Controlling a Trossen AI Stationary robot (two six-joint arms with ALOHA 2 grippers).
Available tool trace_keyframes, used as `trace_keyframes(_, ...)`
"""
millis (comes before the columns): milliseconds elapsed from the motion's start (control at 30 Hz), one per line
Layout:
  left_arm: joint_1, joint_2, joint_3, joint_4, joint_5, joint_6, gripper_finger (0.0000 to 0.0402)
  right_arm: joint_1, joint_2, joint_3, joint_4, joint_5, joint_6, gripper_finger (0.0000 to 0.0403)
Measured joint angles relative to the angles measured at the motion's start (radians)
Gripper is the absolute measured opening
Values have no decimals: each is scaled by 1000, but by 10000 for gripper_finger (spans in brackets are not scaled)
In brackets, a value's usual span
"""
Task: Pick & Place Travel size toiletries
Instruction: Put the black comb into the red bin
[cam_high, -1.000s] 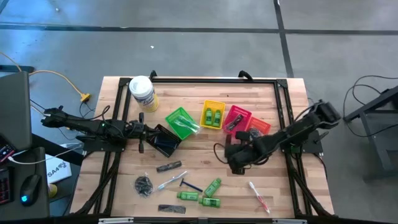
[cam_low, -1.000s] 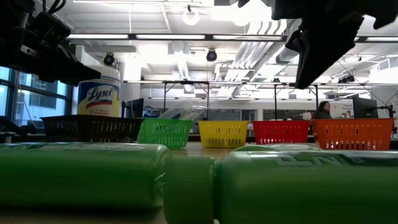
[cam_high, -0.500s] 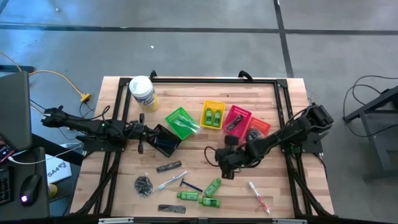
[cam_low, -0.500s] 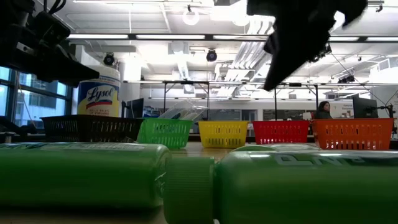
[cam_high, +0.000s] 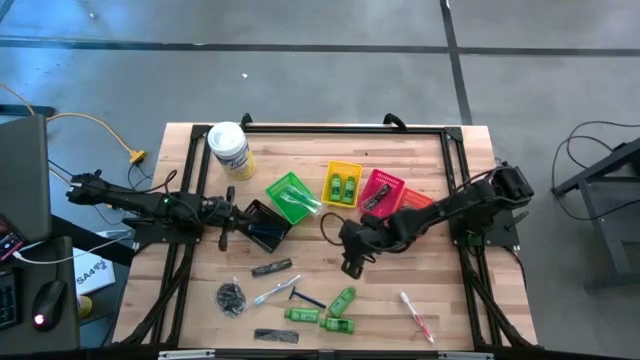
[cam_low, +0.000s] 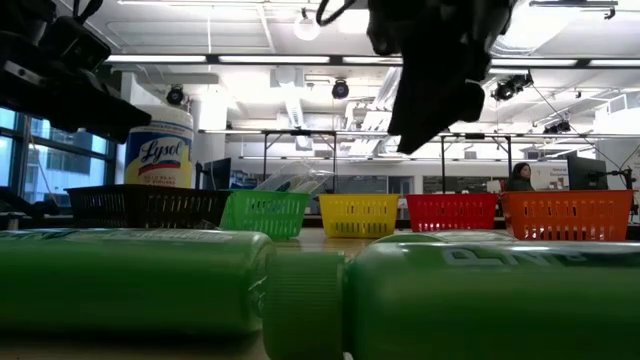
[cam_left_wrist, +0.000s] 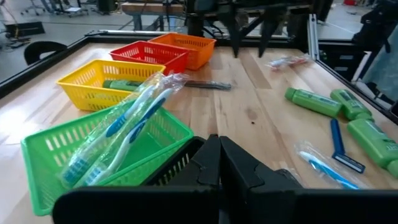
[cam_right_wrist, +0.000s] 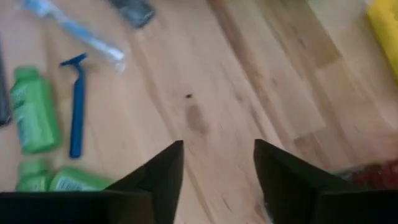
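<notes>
Partly done: some toiletries are binned in baskets (cam_high: 343, 184) frame centre, approx. 8 items left lower-centre; right gripper (cam_high: 349, 266) spread, empty, left gripper (cam_high: 225, 215) clenched.

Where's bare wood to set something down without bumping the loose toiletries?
Free: the far strip between the white-lidded tub and the table's right edge, behind the yellow basket; also the near right corner past the toothbrush. Crowded: the near middle, around the green bottles and razor.
</notes>
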Motion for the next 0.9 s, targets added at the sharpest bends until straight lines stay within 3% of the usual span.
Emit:
trace_keyframes(267, 0, 0, 0, -4, 25, 0, 0, -40, 1, 0, -27, -26, 186, 242)
trace_keyframes(633, 0, 0, 0, -5, 28, 34, 0, -31, 54, 1, -57, 6, 339, 244)
trace_keyframes(900, 0, 0, 14, -25, 34, 54, 0, -24, 80, 0, -82, 39, 366, 244)
